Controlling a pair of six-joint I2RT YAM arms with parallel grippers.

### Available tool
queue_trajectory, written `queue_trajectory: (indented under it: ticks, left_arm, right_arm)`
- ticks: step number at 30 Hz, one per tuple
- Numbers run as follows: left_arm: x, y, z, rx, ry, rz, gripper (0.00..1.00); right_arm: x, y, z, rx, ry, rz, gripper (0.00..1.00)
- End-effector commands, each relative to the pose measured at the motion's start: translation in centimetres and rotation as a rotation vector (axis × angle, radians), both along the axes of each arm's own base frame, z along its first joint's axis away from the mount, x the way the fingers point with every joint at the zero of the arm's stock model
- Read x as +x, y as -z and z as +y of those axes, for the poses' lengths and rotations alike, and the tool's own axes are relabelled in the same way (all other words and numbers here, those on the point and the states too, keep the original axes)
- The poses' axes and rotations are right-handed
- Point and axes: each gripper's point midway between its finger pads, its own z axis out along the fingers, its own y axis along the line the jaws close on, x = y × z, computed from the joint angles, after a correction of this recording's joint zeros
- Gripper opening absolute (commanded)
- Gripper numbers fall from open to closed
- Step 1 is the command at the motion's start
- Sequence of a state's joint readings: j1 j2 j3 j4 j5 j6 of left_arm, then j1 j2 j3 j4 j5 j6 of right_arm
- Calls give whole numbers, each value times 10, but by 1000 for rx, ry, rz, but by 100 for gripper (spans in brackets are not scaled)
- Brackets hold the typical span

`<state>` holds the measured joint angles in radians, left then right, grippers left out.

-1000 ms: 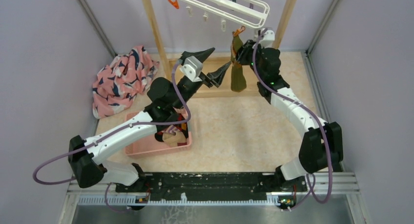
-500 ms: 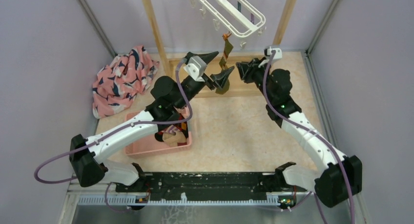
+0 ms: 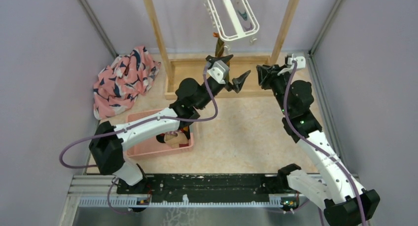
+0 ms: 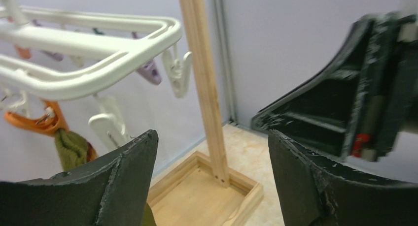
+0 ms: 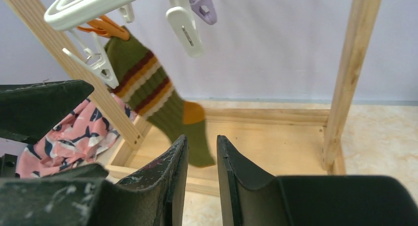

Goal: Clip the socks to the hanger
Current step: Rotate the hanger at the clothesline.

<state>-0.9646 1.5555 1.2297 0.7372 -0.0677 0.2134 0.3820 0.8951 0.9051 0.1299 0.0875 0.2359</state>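
Olive sock (image 5: 148, 83) on orange clip (image 5: 104, 27) (white hanger (image 5: 84, 4))

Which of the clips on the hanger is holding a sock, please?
The orange clip; it grips the green striped sock, while the white clips and purple clip hang empty.

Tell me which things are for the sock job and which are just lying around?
For the job: white hanger, green striped sock clipped on it, socks in the pink basket.
Just there: pink patterned cloth, wooden rack.
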Motion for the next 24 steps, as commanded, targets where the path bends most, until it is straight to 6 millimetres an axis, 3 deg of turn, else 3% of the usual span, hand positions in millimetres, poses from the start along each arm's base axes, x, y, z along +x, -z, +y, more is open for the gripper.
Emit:
queue_trajectory:
  ticks: [1,4,14,24]
  left_arm:
    - [19,-15,31,-75,-199,-62,89]
    - [31,-10,41,-62,-275,-72,98]
    - [54,-4,56,-95,-411,-100,98]
    - [99,1,25,-149,-446,-106,93]
  right_arm:
    - [-10,-36,-21,6,57,-80,28]
    - [-4,-36,-25,3,68,-77,28]
    - [4,-30,-25,12,56,-63,29]
    - [-2,-38,-24,17,33,-79,29]
